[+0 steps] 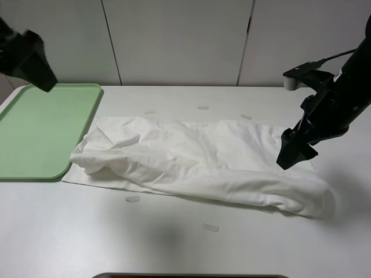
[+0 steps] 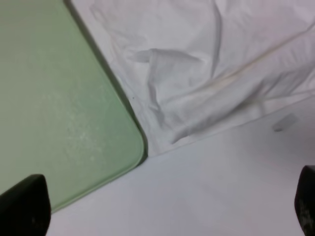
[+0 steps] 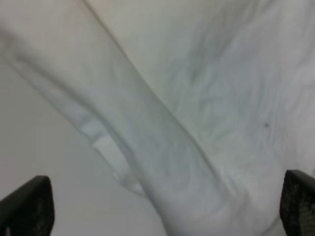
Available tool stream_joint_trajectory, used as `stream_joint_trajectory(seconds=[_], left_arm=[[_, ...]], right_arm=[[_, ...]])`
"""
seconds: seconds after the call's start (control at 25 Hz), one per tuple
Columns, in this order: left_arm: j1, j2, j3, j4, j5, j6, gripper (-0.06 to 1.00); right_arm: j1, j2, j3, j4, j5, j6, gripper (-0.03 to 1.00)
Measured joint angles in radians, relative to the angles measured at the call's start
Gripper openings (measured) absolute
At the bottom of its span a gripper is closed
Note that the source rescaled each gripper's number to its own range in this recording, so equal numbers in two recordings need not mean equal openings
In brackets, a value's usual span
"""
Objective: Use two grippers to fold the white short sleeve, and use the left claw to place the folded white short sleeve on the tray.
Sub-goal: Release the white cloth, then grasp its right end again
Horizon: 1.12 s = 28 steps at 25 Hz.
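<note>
The shirt (image 1: 197, 159) lies crumpled in a long band across the middle of the table (image 1: 174, 249). Its left end is pressed up against the tray (image 1: 35, 133), not on it, which suits a fold made toward that side before the short carry over.

The right gripper (image 1: 293, 153) hangs over the shirt's right end. Its fingers (image 3: 27, 206) are spread wide with nothing between them, and it looks placed to take that end for a fold.

The left gripper (image 1: 43, 81) is raised by the tray's near right corner. Its fingers (image 2: 24, 209) are also wide apart and bare (a sensible place to wait, I judge, clear of the cloth yet near the end it must serve).

Much is hard to read:
- **Left arm:** the high view cuts off all but its tip.
- **Shirt:** the bunching hides the sleeves and collar, so I cannot tell how many layers lie there or how far the folding has got.
- **Shirt edge:** it is unclear whether it laps the tray's rim or merely meets it.
- **Right wrist view:** it is blurred, so I cannot say whether those fingertips touch the cloth.

A few pale scraps (image 1: 133, 198) lie on the table around the shirt.
</note>
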State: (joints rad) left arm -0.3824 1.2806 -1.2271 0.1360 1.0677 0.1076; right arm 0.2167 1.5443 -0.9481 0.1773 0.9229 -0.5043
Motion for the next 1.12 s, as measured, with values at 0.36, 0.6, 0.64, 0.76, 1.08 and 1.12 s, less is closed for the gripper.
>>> stream_joint_trajectory(seconds=[0.36, 0.6, 0.64, 0.76, 1.08, 1.12], left_arm=[[0.000, -0.349, 0.014, 0.008, 0.096, -0.140, 1.00], [0.000, -0.609, 0.138, 0.044, 0.096, -0.226, 1.00], [0.000, -0.659, 0.160, 0.048, 0.096, -0.235, 1.00], [0.000, -0.812, 0.251, 0.054, 0.096, -0.251, 1.00], [0.000, -1.106, 0.454, 0.025, 0.096, -0.252, 0.99], [0.000, -1.139, 0.477, 0.013, 0.094, -0.247, 0.99]], right_arm=[[0.000, 0.000, 0.000, 0.015, 0.023, 0.116, 1.00], [0.000, 0.000, 0.000, 0.017, 0.027, 0.176, 1.00], [0.000, 0.000, 0.000, 0.018, 0.027, 0.177, 1.00], [0.000, 0.000, 0.000, 0.025, 0.028, 0.179, 1.00], [0.000, 0.000, 0.000, 0.055, 0.019, 0.180, 1.00], [0.000, 0.000, 0.000, 0.055, 0.018, 0.180, 1.00]])
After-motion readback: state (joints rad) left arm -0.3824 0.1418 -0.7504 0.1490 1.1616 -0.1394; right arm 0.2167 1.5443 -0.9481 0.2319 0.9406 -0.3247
